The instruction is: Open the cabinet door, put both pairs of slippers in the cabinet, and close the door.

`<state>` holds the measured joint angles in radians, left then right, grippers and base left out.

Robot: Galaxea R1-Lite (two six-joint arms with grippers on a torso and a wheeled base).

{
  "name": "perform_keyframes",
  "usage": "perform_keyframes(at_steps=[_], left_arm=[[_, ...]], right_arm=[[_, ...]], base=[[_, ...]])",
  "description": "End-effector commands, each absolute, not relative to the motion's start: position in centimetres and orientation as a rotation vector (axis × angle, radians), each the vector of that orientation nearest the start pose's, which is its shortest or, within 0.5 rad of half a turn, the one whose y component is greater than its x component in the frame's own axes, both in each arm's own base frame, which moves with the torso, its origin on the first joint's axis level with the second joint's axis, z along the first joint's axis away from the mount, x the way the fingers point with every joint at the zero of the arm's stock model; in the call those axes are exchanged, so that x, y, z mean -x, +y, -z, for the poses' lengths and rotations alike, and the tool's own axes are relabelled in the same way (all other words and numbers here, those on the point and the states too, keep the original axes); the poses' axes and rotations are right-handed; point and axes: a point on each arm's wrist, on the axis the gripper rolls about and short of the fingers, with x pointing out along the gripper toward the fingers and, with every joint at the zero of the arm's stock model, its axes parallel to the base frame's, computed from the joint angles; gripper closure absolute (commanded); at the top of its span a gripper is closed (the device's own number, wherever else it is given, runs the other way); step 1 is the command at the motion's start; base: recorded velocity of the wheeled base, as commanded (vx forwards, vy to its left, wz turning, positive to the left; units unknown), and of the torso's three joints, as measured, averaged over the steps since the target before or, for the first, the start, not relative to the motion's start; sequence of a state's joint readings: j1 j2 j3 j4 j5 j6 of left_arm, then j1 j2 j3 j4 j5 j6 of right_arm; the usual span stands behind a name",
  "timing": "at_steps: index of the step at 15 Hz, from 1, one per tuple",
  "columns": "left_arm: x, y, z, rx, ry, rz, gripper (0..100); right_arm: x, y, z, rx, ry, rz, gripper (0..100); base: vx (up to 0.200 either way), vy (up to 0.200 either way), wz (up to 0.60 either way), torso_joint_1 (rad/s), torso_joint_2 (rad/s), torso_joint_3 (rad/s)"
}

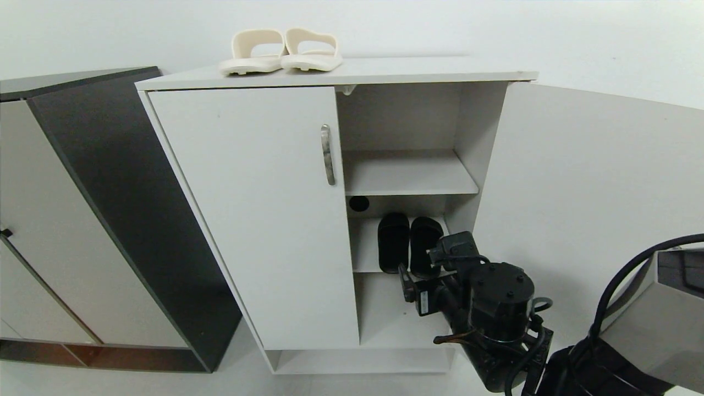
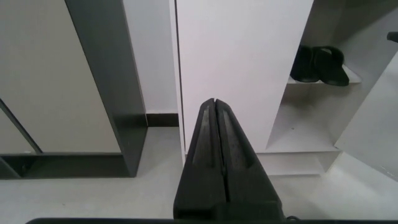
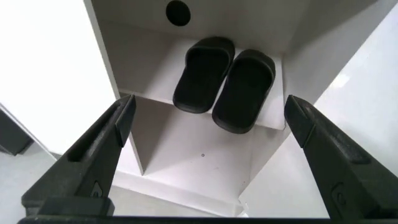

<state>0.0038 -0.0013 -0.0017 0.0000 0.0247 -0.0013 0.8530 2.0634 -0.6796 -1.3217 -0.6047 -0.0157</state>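
Observation:
A pair of beige slippers point(image 1: 280, 52) lies on top of the white cabinet point(image 1: 418, 69). The cabinet's right door point(image 1: 583, 187) stands swung open; its left door point(image 1: 258, 220), with a metal handle point(image 1: 327, 154), is closed. A pair of black slippers point(image 1: 410, 242) point(image 3: 224, 84) point(image 2: 320, 63) rests side by side on the middle shelf. My right gripper point(image 1: 423, 270) point(image 3: 209, 104) is open just in front of that shelf, level with the black slippers, holding nothing. My left gripper point(image 2: 214, 107) is shut and empty, low down, facing the closed left door.
A grey-and-black cabinet point(image 1: 104, 192) stands close on the left of the white one. The upper shelf point(image 1: 407, 173) and bottom compartment point(image 1: 390, 313) hold nothing. A round hole point(image 1: 358, 203) is in the back panel. Bare floor point(image 2: 155, 186) lies in front.

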Motion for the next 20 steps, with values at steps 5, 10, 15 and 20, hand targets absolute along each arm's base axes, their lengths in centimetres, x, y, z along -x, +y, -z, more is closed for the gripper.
perform_keyframes(at_steps=[5, 10, 15, 20], left_arm=[[2.3, 0.0, -7.6, 0.002, -0.002, -0.029, 100], [2.3, 0.0, -7.6, 0.002, -0.002, -0.029, 100], [2.3, 0.0, -7.6, 0.002, -0.002, -0.029, 100], [2.3, 0.0, -7.6, 0.002, -0.002, -0.031, 100]], right_arm=[[-23.7, 25.2, -9.9, 0.062, 0.051, -0.252, 0], [-23.7, 25.1, -9.8, 0.065, 0.054, -0.25, 0], [-23.5, 24.7, -9.5, 0.067, 0.056, -0.284, 0], [-23.7, 24.1, -8.9, 0.107, 0.063, -0.299, 0]], base=[[0.0, 0.16, 0.0, 0.002, 0.0, 0.003], [0.0, 0.2, 0.0, 0.002, 0.0, 0.003], [0.0, 0.2, 0.0, 0.001, 0.0, 0.004], [0.0, 0.16, 0.0, 0.003, 0.0, 0.001]])
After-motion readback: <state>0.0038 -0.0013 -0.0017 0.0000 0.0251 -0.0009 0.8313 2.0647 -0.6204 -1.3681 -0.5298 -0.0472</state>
